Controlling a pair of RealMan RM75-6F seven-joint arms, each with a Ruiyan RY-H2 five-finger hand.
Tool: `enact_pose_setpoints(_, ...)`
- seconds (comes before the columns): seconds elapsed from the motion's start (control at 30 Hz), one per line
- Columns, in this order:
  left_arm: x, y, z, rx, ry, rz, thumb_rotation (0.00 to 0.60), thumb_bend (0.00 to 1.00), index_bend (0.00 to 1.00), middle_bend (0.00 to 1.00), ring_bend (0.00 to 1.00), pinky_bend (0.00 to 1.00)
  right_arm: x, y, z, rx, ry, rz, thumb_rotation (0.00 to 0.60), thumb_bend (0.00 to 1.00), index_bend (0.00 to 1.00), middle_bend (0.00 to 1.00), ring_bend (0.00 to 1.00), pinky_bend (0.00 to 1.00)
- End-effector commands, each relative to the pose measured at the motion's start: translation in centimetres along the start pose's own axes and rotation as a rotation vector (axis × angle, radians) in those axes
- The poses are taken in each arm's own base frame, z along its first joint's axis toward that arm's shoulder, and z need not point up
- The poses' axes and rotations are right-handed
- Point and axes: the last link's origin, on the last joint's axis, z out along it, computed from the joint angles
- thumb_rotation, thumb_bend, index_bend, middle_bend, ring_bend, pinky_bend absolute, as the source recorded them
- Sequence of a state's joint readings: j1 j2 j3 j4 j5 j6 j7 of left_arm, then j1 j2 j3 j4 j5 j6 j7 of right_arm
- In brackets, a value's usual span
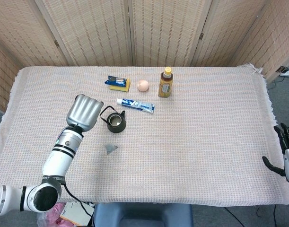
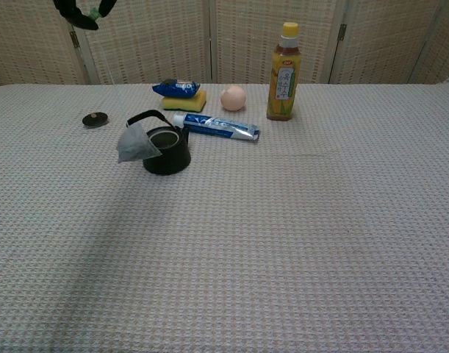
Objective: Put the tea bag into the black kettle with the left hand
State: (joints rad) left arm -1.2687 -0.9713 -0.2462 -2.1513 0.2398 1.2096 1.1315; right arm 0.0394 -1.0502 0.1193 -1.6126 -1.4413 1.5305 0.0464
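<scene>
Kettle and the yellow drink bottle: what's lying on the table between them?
A toothpaste tube lies between the black kettle and the bottle, flat on the cloth. It shows in both the head and chest views, just right of the kettle.

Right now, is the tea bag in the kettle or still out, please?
Out: the tea bag dangles beside the kettle, hung from the raised left hand.
</scene>
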Motion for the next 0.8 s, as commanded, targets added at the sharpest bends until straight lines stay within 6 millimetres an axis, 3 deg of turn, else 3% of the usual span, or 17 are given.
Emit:
enact_pose_setpoints(0.03, 0.2, 0.3, 0.4, -0.001, 0.0, 0.001, 0.6, 0.36, 0.55, 1.0, 1.0, 1.0, 0.5, 0.0, -0.5, -0.003, 0.037, 0.002, 0.6, 0.18, 0.0, 0.0, 0.0, 0.0)
enact_pose_setpoints(0.8, 0.7, 1.5, 4.0, -0.022, -0.015, 0.025, 0.6, 0.36, 0.55, 1.0, 1.0, 1.0, 1.5, 0.7, -1.3, -0.028, 0.097, 0.018, 0.6, 0.18, 0.0, 0.0, 0.0, 0.0)
